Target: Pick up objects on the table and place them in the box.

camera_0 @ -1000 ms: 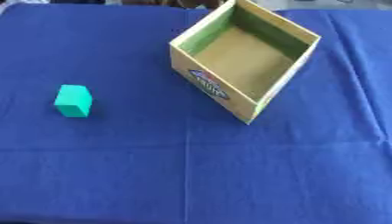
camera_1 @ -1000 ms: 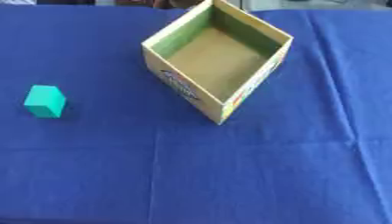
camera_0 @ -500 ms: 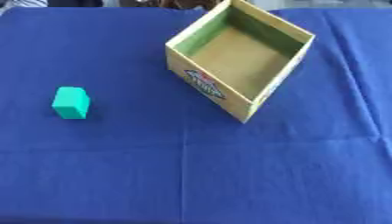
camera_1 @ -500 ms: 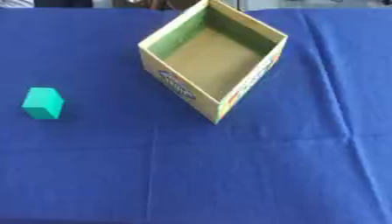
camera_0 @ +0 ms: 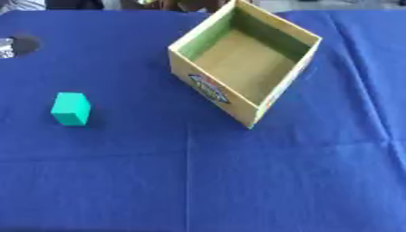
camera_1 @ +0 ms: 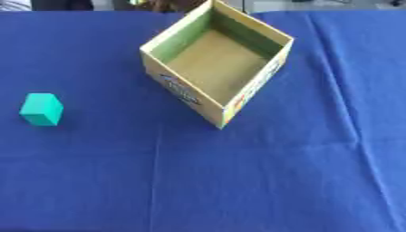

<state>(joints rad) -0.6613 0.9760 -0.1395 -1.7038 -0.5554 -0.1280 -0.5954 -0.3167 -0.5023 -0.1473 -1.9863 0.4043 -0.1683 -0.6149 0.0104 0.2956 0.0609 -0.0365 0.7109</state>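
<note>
Robot hands: only a fingertip of the left hand is seen, at the far left of the left eye view, so whether the fingers are spread, clenched or grasping cannot be told.
Arm pose: no arm is shown in either view, so nothing can be said of it.
Held or touched: the block and the box are touched by nothing.
Block: one teal block (camera_0: 70,108) is seen, standing on the cloth at the left side, well apart from the box.
Block pose: it is set slightly askew, with a lighter top face and a darker front face.
Box: one open cardboard box (camera_0: 212,88) is seen, placed right of centre toward the far side, turned so that one corner points toward the near edge.
Box inside: a bare brown floor and green-tinted inner walls are shown; nothing is seen lying in it.
Box outside: a printed label in blue and white is carried on the near left wall; its wording cannot be read.
Table: it is covered by a blue cloth (camera_1: 238,181) marked with fold creases.
Dark spot: a round dark patch (camera_0: 24,43) is seen at the far left of the cloth in the left eye view only; it is the fingertip of the left hand.
Count: one block, one box.
</note>
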